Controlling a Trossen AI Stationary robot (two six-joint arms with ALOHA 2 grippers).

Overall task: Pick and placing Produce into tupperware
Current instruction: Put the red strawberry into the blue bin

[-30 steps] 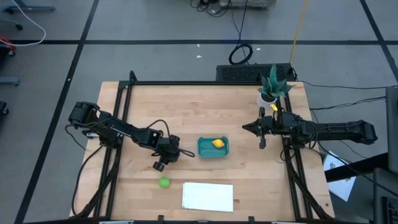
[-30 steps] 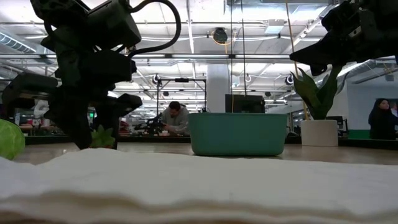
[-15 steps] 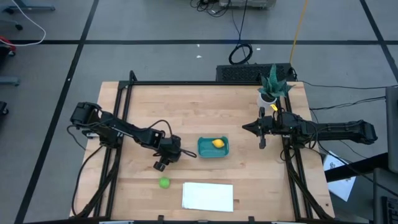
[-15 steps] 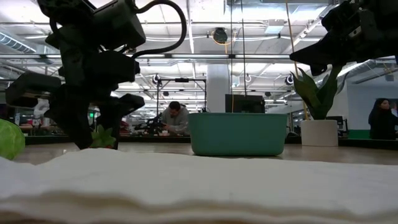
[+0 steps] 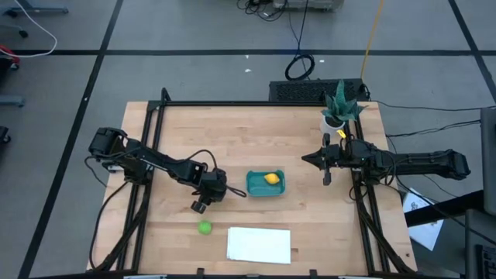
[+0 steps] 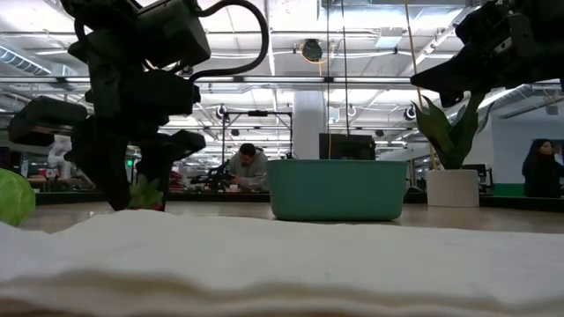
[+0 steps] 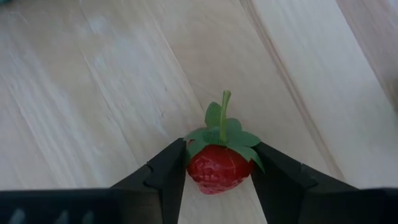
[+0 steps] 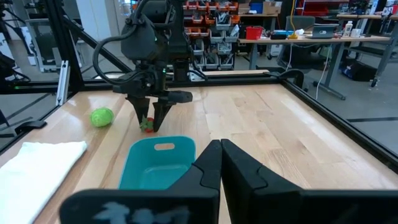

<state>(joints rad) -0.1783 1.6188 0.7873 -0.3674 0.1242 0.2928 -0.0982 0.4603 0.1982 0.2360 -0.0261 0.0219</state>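
My left gripper (image 7: 219,180) is shut on a small red strawberry (image 7: 217,167) with green leaves and a stem, low over the wood just left of the teal tupperware (image 5: 266,184). It shows in the low view (image 6: 134,195) and the right wrist view (image 8: 151,122). A yellow lemon (image 5: 271,178) lies inside the tub. A green ball (image 5: 204,227) rests on the table near the front edge. My right gripper (image 5: 305,159) hovers shut, level, right of the tub. My left gripper pinches the strawberry's red body (image 7: 198,169) between its two fingers (image 7: 166,177), one on each side, just below the leaves. The fingers come steeply from above, slanting toward the tub. The leaves and stem (image 7: 224,109) point away from the gripper. I cannot tell whether the berry is clear of the table.
A flat white sheet (image 5: 259,244) lies at the front edge, right of the green ball. A potted plant (image 5: 339,105) stands at the far right corner. A dark frame (image 5: 155,124) borders the tabletop. People sit at desks in the room behind.
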